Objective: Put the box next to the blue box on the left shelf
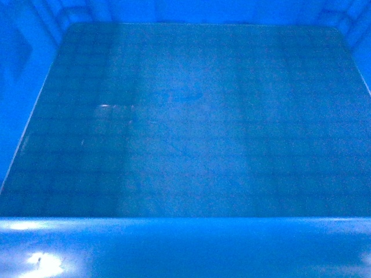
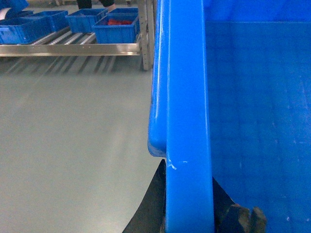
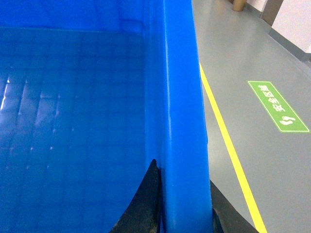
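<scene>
My left gripper [image 2: 189, 221] is clamped over the left rim of the box [image 1: 191, 121], my right gripper [image 3: 182, 216] likewise on the right rim, so I carry it, empty, off the floor. The left shelf [image 2: 73, 48], with smaller blue bins [image 2: 115, 28], stands well apart, so approach and placing remain. Beneath: smooth grey floor [image 2: 68, 145], a yellow line [image 3: 228, 150] and green sign [image 3: 278, 106] at right.

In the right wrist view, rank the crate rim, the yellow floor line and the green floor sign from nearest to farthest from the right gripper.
1. The box rim: clamped between the right gripper fingers, at the bottom of the view.
2. The yellow floor line: on the grey floor just right of the rim.
3. The green floor sign: farther right, beyond the line.
</scene>
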Controlling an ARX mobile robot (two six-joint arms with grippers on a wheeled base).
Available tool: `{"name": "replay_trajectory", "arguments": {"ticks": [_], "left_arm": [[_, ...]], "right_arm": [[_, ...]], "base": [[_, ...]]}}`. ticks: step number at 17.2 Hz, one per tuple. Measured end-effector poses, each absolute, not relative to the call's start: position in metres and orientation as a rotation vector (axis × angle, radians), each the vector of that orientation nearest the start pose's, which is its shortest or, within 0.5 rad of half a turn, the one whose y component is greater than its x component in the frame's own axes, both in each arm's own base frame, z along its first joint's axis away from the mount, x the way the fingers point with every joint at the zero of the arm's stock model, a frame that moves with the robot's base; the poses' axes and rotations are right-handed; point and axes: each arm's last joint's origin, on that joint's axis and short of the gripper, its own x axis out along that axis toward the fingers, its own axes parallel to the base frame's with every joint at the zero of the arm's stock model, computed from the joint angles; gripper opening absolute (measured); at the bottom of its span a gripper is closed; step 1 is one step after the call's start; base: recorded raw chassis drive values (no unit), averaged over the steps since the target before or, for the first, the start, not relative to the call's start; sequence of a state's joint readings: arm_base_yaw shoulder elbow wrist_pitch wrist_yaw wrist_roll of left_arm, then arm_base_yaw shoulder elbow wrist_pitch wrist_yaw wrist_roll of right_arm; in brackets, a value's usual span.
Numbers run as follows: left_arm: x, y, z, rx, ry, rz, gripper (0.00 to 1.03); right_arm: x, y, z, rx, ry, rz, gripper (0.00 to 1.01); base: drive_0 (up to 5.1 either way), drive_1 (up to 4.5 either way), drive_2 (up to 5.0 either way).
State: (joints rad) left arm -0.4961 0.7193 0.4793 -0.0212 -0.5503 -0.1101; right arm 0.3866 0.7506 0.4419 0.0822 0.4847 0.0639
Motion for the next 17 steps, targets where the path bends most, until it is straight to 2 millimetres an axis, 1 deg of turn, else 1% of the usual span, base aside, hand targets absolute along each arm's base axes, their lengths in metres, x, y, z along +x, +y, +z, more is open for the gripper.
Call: {"name": "replay_trajectory", "arguments": {"ticks": [17], "left_arm": [[0.1504, -0.0642, 0.2541, 0.019, 0.218, 0.066, 0.07]], "right_arm": [[0.1622, 0.0515, 0.2456, -0.031, 0.199, -0.104, 0.1]], "base": [[0.0, 4.16, -4.1]]}}
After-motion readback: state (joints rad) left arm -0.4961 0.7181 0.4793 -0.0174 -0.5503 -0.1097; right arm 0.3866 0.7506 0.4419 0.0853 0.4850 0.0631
